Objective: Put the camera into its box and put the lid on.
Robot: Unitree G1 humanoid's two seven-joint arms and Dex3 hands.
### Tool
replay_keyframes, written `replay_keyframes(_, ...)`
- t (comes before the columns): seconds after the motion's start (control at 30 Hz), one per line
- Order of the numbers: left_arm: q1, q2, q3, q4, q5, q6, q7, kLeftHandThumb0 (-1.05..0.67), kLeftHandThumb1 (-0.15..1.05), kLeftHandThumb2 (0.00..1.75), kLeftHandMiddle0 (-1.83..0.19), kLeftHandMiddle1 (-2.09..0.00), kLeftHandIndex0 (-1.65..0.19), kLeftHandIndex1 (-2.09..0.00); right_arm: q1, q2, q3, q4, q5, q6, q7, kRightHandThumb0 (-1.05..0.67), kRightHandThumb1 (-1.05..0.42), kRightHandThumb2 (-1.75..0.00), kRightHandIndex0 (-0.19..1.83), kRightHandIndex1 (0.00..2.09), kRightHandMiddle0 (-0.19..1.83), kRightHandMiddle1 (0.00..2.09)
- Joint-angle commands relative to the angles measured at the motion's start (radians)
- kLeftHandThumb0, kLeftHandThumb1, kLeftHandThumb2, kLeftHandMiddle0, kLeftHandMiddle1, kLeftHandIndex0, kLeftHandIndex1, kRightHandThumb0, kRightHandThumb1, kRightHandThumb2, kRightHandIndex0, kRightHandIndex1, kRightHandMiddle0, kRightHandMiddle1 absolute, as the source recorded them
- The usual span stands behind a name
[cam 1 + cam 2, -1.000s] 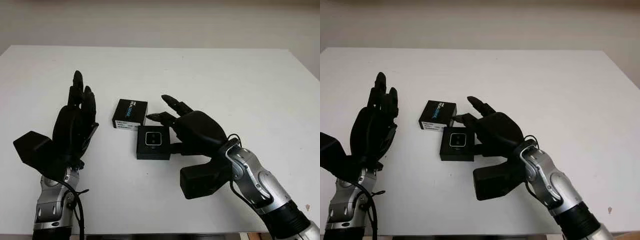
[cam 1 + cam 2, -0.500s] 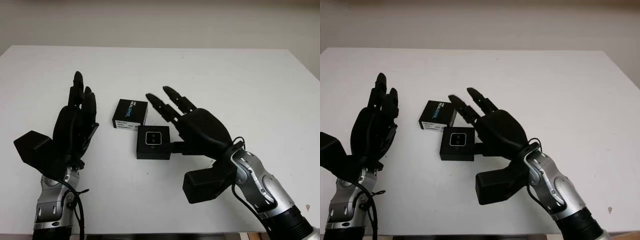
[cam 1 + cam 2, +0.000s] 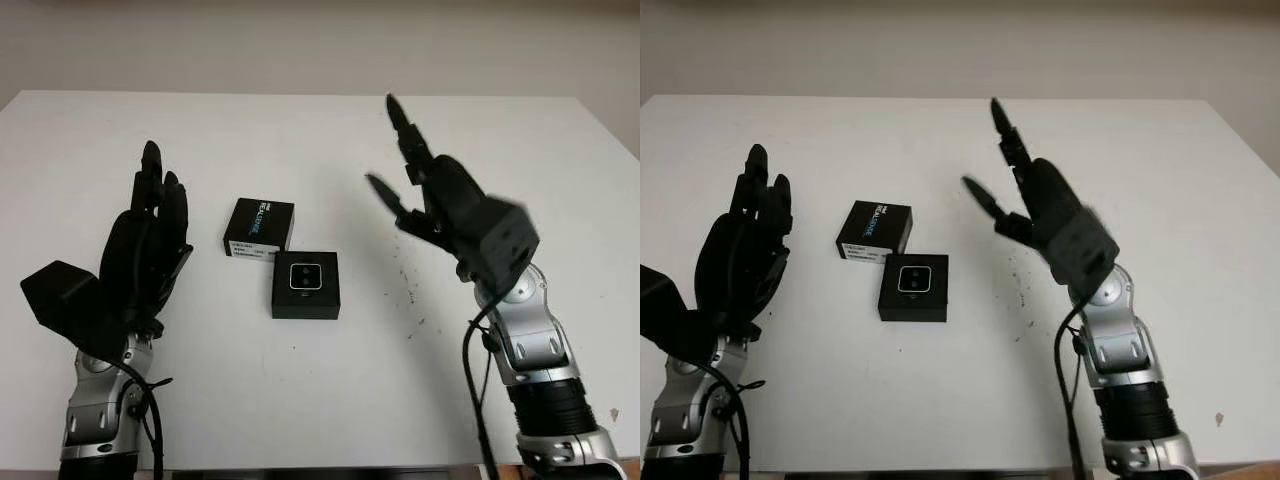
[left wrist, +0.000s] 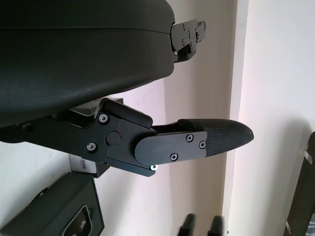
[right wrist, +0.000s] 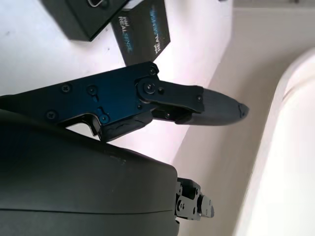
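Observation:
A square black box lies open on the white table near its middle, with the camera sitting inside, face up. The black lid, printed with white and blue lettering, lies flat just behind and left of the box, almost touching its corner. My right hand is raised above the table to the right of the box, open and holding nothing. My left hand stands upright left of the lid, open, a short gap away from it. The lid and a box corner appear in the right wrist view.
A few small dark specks mark the table right of the box. The table's far edge meets a pale wall, and its right edge slants away beside my right arm.
My right hand, which was low beside the box's right side, has lifted up and swung to the right, away from it. The left hand, box and lid have stayed put.

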Motion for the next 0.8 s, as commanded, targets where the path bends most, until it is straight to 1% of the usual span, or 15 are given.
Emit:
replay_keyframes(0.0,-0.025,0.021,0.005,0.009,0.005,-0.006,-0.004,-0.74,1.05,0.46,0.19,0.0,0.19,0.0,-0.019,0.006,-0.014,0.02,0.018,0.008,-0.006,-0.64,-1.05,-0.69,-0.19,0.0,-0.19,0.0)
replay_keyframes(0.03,-0.03,0.03,0.003,0.014,0.021,-0.013,-0.001,-0.74,1.05,0.45,0.19,0.0,0.19,0.0,-0.018,0.005,-0.012,0.021,0.017,0.018,-0.009,-0.64,-1.05,-0.7,-0.19,0.0,-0.19,0.0)
replay_keyframes(0.1,-0.063,0.079,-0.008,0.065,0.093,-0.065,-0.002,-0.74,1.05,0.41,0.19,-0.01,0.19,0.0,-0.014,0.002,-0.007,0.024,0.015,0.025,-0.009,-0.63,-1.05,-0.7,-0.19,0.0,-0.19,0.0)
replay_keyframes(0.13,-0.076,0.097,-0.011,0.083,0.12,-0.082,-0.001,-0.75,1.05,0.36,0.15,-0.04,0.15,-0.02,-0.013,0.001,-0.005,0.025,0.016,0.025,-0.008,-0.64,-1.05,-0.7,-0.19,0.0,-0.19,0.0)
replay_keyframes(0.17,-0.095,0.134,-0.023,0.105,0.184,-0.1,0.013,-0.76,1.05,0.32,0.1,-0.06,0.12,-0.04,-0.012,0.002,-0.009,0.031,0.023,0.024,-0.003,-0.64,-1.05,-0.7,-0.19,0.0,-0.19,0.0)
replay_keyframes(0.2,-0.107,0.157,-0.031,0.119,0.228,-0.112,0.024,-0.77,1.05,0.28,0.02,-0.09,0.06,-0.07,-0.011,0.002,-0.012,0.035,0.03,0.025,0.0,-0.66,-1.05,-0.7,-0.19,0.0,-0.19,0.0)
replay_keyframes(0.27,-0.147,0.212,-0.051,0.162,0.311,-0.147,0.034,-0.77,1.05,0.21,-0.08,-0.1,-0.01,-0.1,-0.014,0.01,-0.032,0.044,0.069,0.047,0.008,-0.67,-1.05,-0.69,-0.19,0.0,-0.19,0.0)
replay_keyframes(0.3,-0.171,0.235,-0.06,0.188,0.338,-0.162,0.032,-0.74,1.04,0.14,-0.19,-0.1,-0.06,-0.11,-0.016,0.014,-0.044,0.05,0.091,0.059,0.013,-0.66,-1.05,-0.69,-0.19,0.0,-0.19,0.0)
replay_keyframes(0.33,-0.188,0.25,-0.067,0.208,0.357,-0.173,0.03,-0.71,1.02,0.1,-0.24,-0.09,-0.1,-0.12,-0.017,0.015,-0.05,0.053,0.108,0.066,0.016,-0.66,-1.05,-0.69,-0.19,0.0,-0.19,0.0)
replay_keyframes(0.43,-0.254,0.311,-0.114,0.275,0.454,-0.209,0.032,-0.7,1.01,0.06,-0.33,-0.1,-0.17,-0.13,-0.016,0.012,-0.058,0.055,0.13,0.088,0.017,-0.67,-1.05,-0.7,-0.19,0.0,-0.19,0.0)
replay_keyframes(0.53,-0.316,0.364,-0.167,0.343,0.523,-0.25,0.006,-0.7,0.98,0.05,-0.3,-0.07,-0.2,-0.13,-0.014,0.009,-0.059,0.059,0.133,0.093,0.015,-0.67,-1.05,-0.69,-0.19,0.0,-0.19,0.0)
replay_keyframes(0.57,-0.338,0.387,-0.191,0.367,0.549,-0.267,-0.012,-0.71,0.97,0.04,-0.22,-0.04,-0.16,-0.11,-0.014,0.009,-0.059,0.062,0.133,0.091,0.014,-0.67,-1.05,-0.69,-0.19,0.0,-0.19,0.0)
replay_keyframes(0.6,-0.365,0.407,-0.215,0.398,0.557,-0.289,-0.05,-0.72,0.96,0.04,-0.15,-0.02,-0.13,-0.09,-0.014,0.009,-0.059,0.066,0.132,0.087,0.014,-0.66,-1.05,-0.69,-0.19,0.0,-0.19,0.0)
replay_keyframes(0.67,-0.424,0.454,-0.278,0.456,0.612,-0.336,-0.112,-0.72,0.94,0.04,-0.04,-0.01,-0.05,-0.04,-0.013,0.007,-0.058,0.068,0.129,0.089,0.01,-0.67,-1.05,-0.69,-0.19,0.0,-0.19,0.0)
replay_keyframes(0.77,-0.52,0.483,-0.365,0.541,0.687,-0.39,-0.182,-0.75,0.91,0.04,0.02,-0.03,0.03,-0.02,-0.011,0.004,-0.057,0.073,0.127,0.088,0.011,-0.66,-1.05,-0.69,-0.19,0.0,-0.19,0.0)
